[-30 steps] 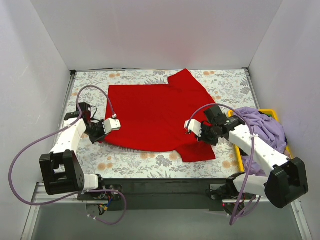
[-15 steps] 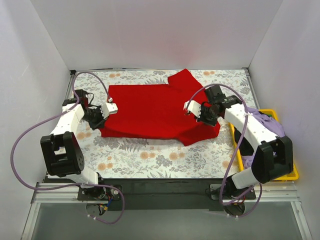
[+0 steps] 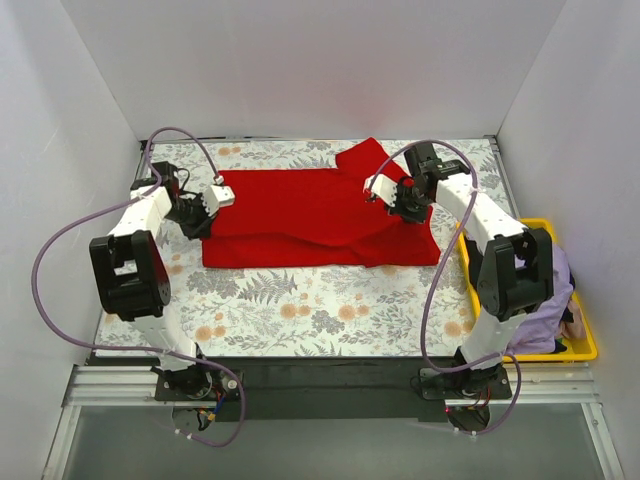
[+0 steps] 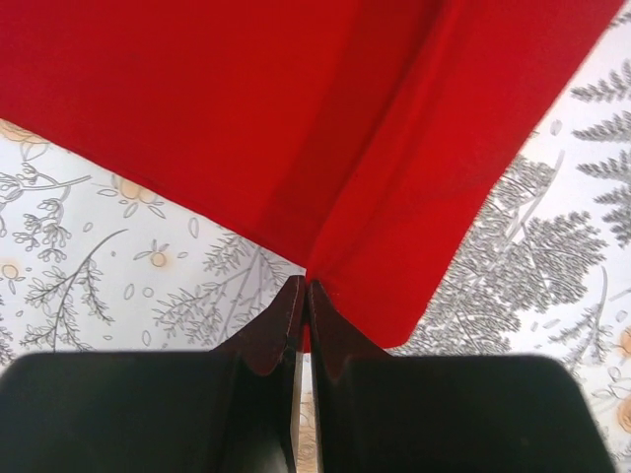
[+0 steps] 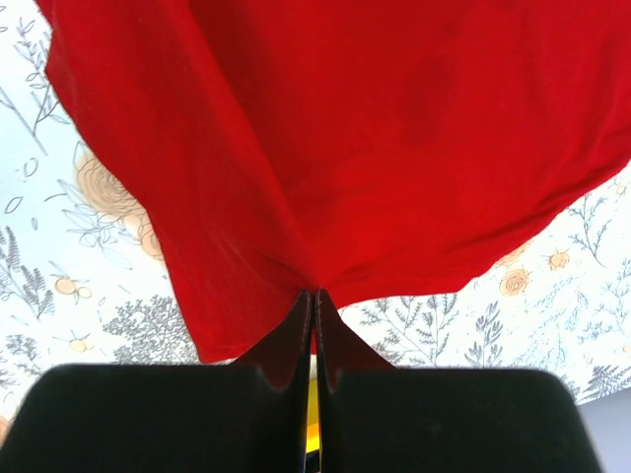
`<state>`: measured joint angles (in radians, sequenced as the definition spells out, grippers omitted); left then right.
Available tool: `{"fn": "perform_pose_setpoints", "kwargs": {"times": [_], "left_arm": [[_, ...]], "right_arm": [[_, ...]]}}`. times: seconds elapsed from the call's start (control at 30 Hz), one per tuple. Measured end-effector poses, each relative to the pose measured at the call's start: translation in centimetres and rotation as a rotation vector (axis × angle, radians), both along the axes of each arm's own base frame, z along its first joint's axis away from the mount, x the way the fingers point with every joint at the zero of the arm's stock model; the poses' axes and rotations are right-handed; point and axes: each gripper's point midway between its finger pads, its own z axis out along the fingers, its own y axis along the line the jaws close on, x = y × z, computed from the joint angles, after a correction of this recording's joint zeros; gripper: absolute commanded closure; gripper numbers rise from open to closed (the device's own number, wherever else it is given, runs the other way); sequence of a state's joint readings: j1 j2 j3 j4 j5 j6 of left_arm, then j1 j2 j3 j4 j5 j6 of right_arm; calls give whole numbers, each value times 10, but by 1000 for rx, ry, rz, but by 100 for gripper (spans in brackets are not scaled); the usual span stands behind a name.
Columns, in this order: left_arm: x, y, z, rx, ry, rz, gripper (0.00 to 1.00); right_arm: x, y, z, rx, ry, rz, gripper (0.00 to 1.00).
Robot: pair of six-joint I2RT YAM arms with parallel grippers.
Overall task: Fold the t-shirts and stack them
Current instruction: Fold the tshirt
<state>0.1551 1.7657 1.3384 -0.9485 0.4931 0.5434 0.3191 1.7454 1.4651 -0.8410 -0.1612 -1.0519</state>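
the flowered table (image 3: pixel 300 310) filled the middle of the overhead view. across its upper half lay the red t-shirt (image 3: pixel 300 215), spread wide, with one layer drawn over another and a sleeve poking toward the top centre. the yellow bin (image 3: pixel 590 350) sat at the lower right edge, off the table's side, and the lilac t-shirt (image 3: pixel 553 318) was heaped in it, partly hidden behind the right arm.

the left gripper (image 4: pixel 304 288) was at the shirt's left edge, its fingers clenched on a pinch of red cloth that fanned up and away from the tips. the right gripper (image 5: pixel 314 296) was at the shirt's right side, just as tightly clenched on a bunch of red cloth.

the step in hand looked like the first fold of the red shirt, both arms holding an edge over the body of the garment. the next move probably called for laying that edge down level and square before letting go, so no corner would sag or crease. the lilac shirt was not yet folded.

no brand, label or writing could be read on anything.
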Motion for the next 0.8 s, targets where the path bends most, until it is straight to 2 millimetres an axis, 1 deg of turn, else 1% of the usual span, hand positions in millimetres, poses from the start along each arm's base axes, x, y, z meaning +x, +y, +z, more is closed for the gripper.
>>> {"fn": "perform_pose_setpoints", "kwargs": {"times": [0.1,0.33,0.47,0.8], "left_arm": [[11,1,-4,-3,-5,9,100],[22,3,-12,-6,6,18,100],[23,3,-19,-8,19,21,100],[24,5,-21,-1,15,25,100]], "right_arm": [[7,0,-4,-4,8,-3,99],[15,0,-11,-9,24,-2,99],[24,3,-14,-11,24,2,99],[34,5,-33,-31,63,11,99]]}}
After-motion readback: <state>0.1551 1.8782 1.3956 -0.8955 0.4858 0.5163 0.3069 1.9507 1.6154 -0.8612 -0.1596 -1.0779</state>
